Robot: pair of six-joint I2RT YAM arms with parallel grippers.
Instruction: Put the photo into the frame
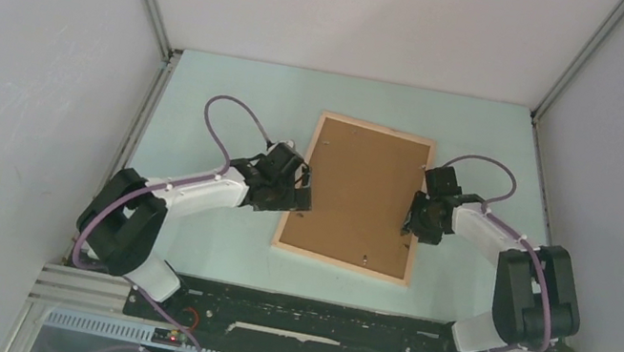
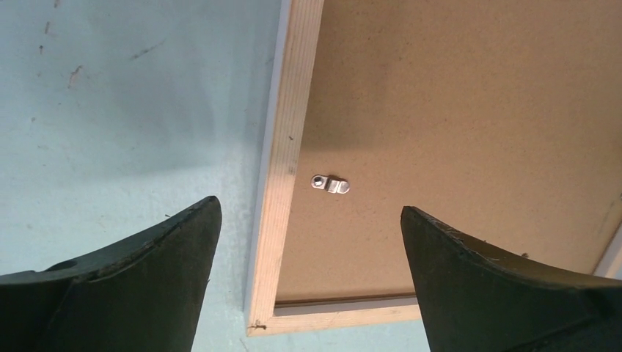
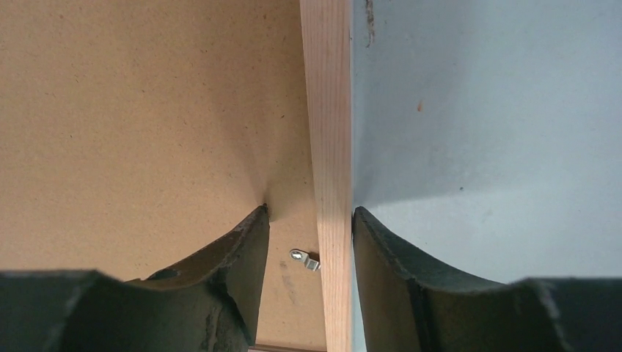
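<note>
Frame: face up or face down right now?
Face down: the brown backing board fills the frame, and a metal tab shows on it.

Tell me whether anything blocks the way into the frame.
Yes. The brown backing board lies inside the frame, filling its opening, with a small metal clip on it near each side rail. The photo is not in view.
</note>
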